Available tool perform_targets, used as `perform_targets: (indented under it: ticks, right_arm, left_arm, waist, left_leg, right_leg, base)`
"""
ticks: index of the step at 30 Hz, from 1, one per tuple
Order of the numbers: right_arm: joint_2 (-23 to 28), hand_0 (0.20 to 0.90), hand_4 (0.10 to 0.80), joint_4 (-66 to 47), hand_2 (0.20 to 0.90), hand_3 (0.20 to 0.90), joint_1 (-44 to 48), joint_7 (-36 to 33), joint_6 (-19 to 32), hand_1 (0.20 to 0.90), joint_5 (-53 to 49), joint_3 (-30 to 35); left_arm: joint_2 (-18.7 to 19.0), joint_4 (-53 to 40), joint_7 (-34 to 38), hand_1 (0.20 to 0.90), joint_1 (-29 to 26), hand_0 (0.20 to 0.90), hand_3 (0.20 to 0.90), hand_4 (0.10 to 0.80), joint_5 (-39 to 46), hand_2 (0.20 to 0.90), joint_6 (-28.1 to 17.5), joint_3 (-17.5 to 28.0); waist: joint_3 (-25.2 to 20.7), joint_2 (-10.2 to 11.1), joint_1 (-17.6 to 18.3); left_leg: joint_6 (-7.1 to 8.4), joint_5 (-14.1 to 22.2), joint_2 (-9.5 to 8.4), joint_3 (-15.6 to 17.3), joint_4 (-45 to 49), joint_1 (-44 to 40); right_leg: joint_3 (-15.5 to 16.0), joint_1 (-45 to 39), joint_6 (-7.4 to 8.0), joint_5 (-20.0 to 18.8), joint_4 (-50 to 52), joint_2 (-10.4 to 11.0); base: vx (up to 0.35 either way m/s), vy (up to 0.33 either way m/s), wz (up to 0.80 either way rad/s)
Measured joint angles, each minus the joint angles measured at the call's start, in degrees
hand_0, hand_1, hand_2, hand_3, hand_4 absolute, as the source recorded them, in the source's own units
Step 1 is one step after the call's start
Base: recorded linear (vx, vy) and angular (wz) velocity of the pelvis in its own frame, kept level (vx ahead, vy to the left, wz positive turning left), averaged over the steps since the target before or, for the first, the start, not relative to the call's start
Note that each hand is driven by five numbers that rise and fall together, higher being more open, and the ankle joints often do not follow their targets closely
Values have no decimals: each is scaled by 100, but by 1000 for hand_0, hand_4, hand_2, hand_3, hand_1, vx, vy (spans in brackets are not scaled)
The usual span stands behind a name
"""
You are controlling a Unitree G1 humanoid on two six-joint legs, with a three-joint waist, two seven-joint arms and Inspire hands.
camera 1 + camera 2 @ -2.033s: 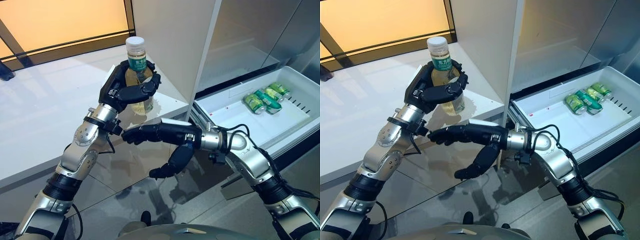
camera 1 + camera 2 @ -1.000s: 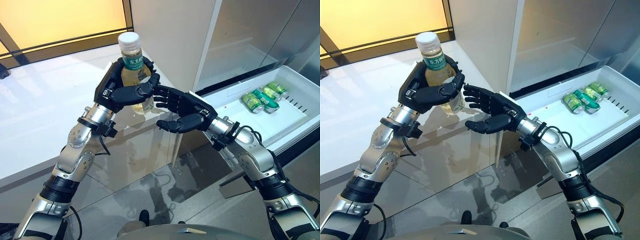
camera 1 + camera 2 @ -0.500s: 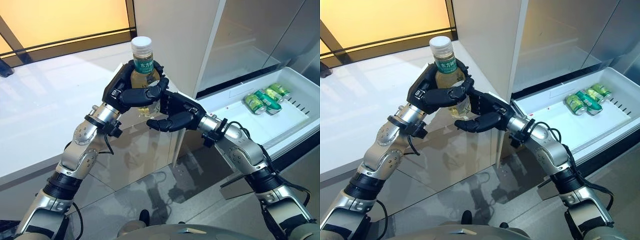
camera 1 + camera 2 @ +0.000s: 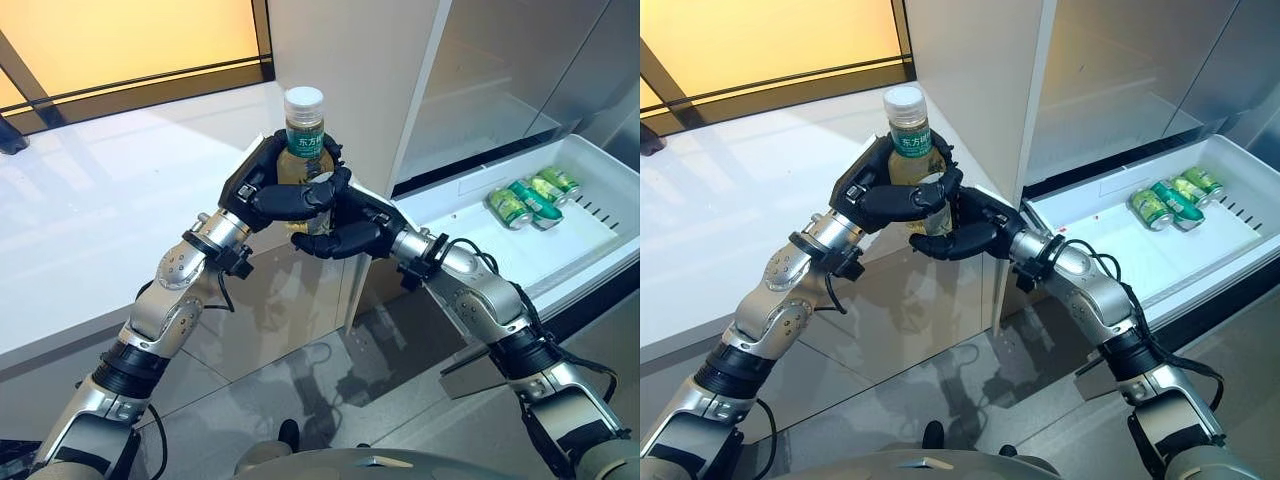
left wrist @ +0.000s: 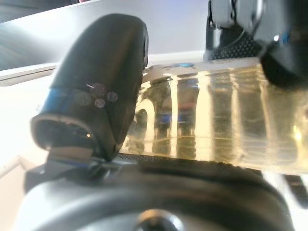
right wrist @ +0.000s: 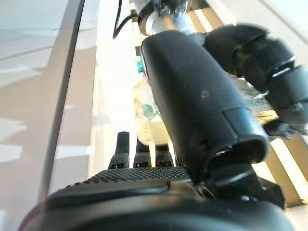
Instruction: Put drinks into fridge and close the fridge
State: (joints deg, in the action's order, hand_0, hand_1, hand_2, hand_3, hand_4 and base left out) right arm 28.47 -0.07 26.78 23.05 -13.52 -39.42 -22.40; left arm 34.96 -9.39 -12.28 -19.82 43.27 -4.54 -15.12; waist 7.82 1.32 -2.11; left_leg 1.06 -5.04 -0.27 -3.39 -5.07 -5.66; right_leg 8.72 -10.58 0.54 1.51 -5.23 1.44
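Left hand point(image 4: 270, 190) curling fingers and thumb round the body of a bottle point(image 4: 305, 160), holding it upright in the air above the near edge of a white counter point(image 4: 100, 220). Right hand point(image 4: 355, 228) meeting it from the right, fingers and thumb still open around the bottle's lower part and starting to close, just below and against the left hand's fingers. Bottle showing pale yellow liquid, a green label near the neck and a white cap point(image 4: 304, 98) standing clear above both hands. In the left wrist view, thumb point(image 5: 96, 106) pressing against the ribbed clear body of the bottle.

Behind the bottle, a tall white fridge panel point(image 4: 350, 80) rising, with the open fridge interior point(image 4: 490, 80) to its right. Further right and nearer, a white fridge drawer point(image 4: 600, 250) standing pulled out, holding several green cans point(image 4: 530, 195) lying on their sides close together toward its far end. Grey tiled floor point(image 4: 300, 380) lying below the arms. An orange-lit window point(image 4: 120, 40) glowing at the far left beyond the counter.
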Motion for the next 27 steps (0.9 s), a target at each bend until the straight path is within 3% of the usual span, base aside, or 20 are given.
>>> perform_targets:
  ticks: [16, 17, 18, 19, 27]
  right_arm:
    - [38, 300, 100, 6, 300, 200, 18, -93, -42, 300, 11, -44]
    - [38, 300, 100, 6, 300, 200, 21, -94, -42, 300, 11, -44]
    - [43, 300, 100, 6, 300, 200, 32, -96, -42, 300, 11, -43]
    - [45, 300, 100, 6, 300, 200, 41, -99, -42, 300, 11, -44]
    - [249, 300, 100, 6, 300, 200, 174, -283, -28, 300, 14, -43]
  left_arm:
    - [18, 0, -82, 300, -146, 300, 200, 100, 5, 300, 223, -44]
    - [18, 0, -82, 488, -150, 488, 420, 320, 5, 488, 223, -44]
    - [23, 0, -83, 488, -159, 488, 420, 320, 5, 488, 223, -44]
    - [29, 0, -86, 900, -170, 900, 900, 800, 5, 900, 223, -44]
    - [137, -125, -112, 900, -325, 900, 900, 800, -5, 900, 194, -1]
  waist:
    - [0, 0, -62]
    - [0, 0, -62]
    - [0, 0, -63]
    - [0, 0, -63]
    - [0, 0, -75]
  left_leg:
    - [0, 0, -1, -2, 0, 1]
    - [0, 0, -1, -2, 0, 1]
    - [0, 0, -1, -2, 0, 1]
    - [0, 0, -1, -2, 0, 1]
    - [0, 0, -2, -5, 0, 3]
  right_leg:
    - [0, 0, 0, 0, 0, 0]
    - [0, 0, 0, 0, 0, 0]
    - [0, 0, 0, 0, 0, 1]
    - [0, 0, 0, 0, 0, 0]
    - [1, 1, 0, 0, 0, 1]
  base:
    - [0, 0, 0]
    - [0, 0, 0]
    - [0, 0, 0]
    - [0, 0, 0]
    - [0, 0, 0]
